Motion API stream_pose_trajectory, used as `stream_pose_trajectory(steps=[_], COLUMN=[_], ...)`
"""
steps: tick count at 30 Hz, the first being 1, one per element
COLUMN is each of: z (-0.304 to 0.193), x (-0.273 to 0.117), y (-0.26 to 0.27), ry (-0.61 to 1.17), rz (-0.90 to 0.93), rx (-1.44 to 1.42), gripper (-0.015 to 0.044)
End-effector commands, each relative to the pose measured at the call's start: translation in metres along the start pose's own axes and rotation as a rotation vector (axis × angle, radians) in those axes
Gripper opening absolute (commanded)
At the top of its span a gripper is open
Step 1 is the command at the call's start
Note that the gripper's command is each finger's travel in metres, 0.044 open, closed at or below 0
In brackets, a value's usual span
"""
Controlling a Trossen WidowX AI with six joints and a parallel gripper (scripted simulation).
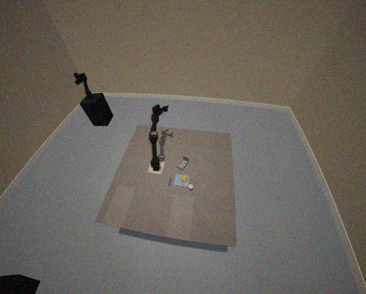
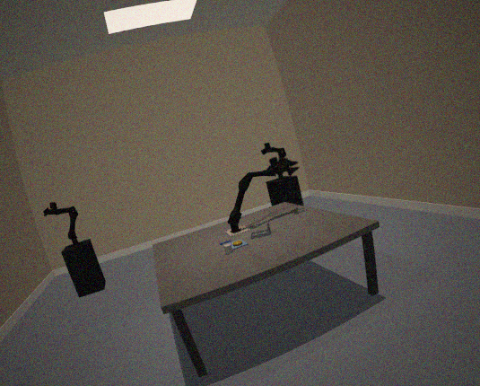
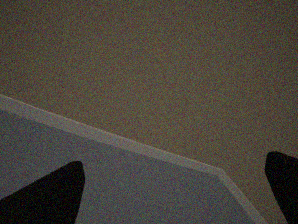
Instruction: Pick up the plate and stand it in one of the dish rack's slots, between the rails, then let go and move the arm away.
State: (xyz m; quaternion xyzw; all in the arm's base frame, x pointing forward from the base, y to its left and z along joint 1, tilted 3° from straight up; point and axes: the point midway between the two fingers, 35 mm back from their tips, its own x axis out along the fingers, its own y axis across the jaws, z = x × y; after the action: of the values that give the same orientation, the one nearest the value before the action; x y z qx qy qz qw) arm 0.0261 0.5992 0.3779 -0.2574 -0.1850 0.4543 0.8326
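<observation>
Plate well off from an open gripper, with the rack nearer

From my station I see the gripper (image 1: pixel 167 109) (image 2: pixel 298 165) (image 3: pixel 176 168) raised high, its fingers wide apart and nothing between them. The wrist view gives me only wall and floor past the fingertips.

The yellow disc I take for the plate (image 1: pixel 184 178) (image 2: pixel 238 243) lies flat on a blue mat (image 1: pixel 177 184) (image 2: pixel 245 243) on the tabletop (image 1: pixel 206 212) (image 2: pixel 198 274). In the top view it is well down the picture from the gripper and somewhat right, past the dish rack (image 1: pixel 179 167) (image 2: pixel 261 234). The plate is round, so I have no long axis to match; the rack's runs lower left to upper right in that view.

My arm (image 1: pixel 153 147) (image 2: pixel 240 193) is the one mounted on this tabletop, its foot near the mat. I judge that I must swing round toward the plate and down, pointing the fingers at its rim. The approach should keep clear of the rack and the small pale cup-like thing (image 1: pixel 191 186) (image 2: pixel 228 250) beside the mat. Pickup looks not yet begun.
</observation>
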Motion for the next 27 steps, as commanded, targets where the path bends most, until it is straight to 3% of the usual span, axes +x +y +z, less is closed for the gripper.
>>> stream_pose_trajectory(steps=[1,5,16,27], z=[-0.001,-0.021,-0.13,-0.236], x=[0.0,0.009,0.046,0.038], y=[0.0,-0.012,-0.109,-0.209], ry=[0.001,0.023,0.276,0.538], rz=[0.002,0.027,-0.011,-0.05], rx=[-0.004,-0.072,-0.091,-0.056], gripper=[0.04,0.04,0.04,0.04])
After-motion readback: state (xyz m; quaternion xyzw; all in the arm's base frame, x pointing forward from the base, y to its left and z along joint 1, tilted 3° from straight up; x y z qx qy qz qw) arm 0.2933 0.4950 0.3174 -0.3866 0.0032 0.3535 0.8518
